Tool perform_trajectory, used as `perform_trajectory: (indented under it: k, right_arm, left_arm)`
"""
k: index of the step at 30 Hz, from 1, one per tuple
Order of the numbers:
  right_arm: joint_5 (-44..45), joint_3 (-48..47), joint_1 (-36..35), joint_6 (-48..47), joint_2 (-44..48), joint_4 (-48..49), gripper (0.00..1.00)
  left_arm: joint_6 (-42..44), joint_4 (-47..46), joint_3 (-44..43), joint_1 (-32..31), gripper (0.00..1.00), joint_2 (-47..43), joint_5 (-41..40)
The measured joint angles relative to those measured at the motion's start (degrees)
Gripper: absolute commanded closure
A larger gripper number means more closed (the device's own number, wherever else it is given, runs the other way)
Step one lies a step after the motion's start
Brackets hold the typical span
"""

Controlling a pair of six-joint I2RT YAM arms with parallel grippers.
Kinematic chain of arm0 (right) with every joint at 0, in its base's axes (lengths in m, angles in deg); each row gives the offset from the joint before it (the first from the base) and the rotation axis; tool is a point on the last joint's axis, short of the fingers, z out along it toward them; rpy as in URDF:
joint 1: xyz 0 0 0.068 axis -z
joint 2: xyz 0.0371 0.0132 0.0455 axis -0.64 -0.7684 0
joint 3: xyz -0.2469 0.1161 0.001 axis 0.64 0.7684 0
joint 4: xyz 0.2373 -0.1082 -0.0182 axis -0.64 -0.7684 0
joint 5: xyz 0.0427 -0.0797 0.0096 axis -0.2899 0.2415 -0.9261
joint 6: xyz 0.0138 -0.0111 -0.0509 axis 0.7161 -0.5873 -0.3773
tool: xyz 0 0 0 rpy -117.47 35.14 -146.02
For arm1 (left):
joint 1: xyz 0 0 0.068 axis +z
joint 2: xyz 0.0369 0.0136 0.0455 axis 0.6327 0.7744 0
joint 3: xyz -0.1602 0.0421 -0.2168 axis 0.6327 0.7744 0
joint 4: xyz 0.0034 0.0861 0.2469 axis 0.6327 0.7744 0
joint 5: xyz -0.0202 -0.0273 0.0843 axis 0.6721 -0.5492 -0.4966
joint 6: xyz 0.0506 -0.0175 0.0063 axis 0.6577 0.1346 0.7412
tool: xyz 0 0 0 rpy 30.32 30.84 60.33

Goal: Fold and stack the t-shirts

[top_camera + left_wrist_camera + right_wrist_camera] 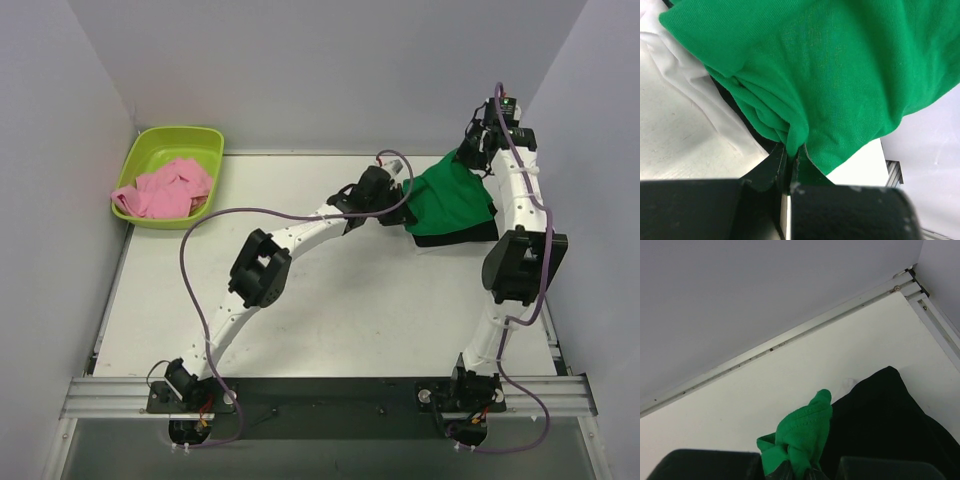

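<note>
Green shirt point(452, 195) is at two o'clock in the top view, over the black shirt point(880, 430). Left gripper point(790, 152) pinches a fold of its edge; right gripper point(799, 467) pinches a small tip. That thin bite may slip and drop the cloth crooked, or a pull may drag the black shirt. Pink shirt point(170, 188) lies in the tub point(150, 140) at ten o'clock.
</note>
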Motion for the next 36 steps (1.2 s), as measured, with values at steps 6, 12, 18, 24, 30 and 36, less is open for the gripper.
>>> perform_trajectory:
  k: [6,12,18,24,30,36]
  right_arm:
    - [1.4,0.0,0.2,-1.3,-2.1,0.1,1.00]
    - [2.6,2.3,1.1,-1.8,-2.3,2.0,1.00]
    - [4.4,3.2,1.6,-2.6,-3.5,4.4,1.00]
    - [5.4,2.4,1.7,-3.1,-7.4,5.9,1.00]
    - [6.8,1.3,1.7,-3.0,-10.1,6.6,1.00]
    - [7.5,-0.8,2.2,-3.0,-11.2,6.5,1.00]
  left_arm:
    - [-0.3,-0.1,-2.0,-0.3,1.00,2.8,0.2]
    - [-1.0,-1.1,-2.2,-0.4,1.00,4.1,0.3]
    - [-1.6,-3.5,-1.9,-0.6,1.00,4.7,0.4]
    - [-1.8,-6.9,0.2,-1.1,1.00,5.4,0.2]
    - [-2.5,-8.0,0.5,-1.4,1.00,6.3,0.1]
    - [-2.7,-11.5,3.5,-1.6,0.18,6.2,-0.6]
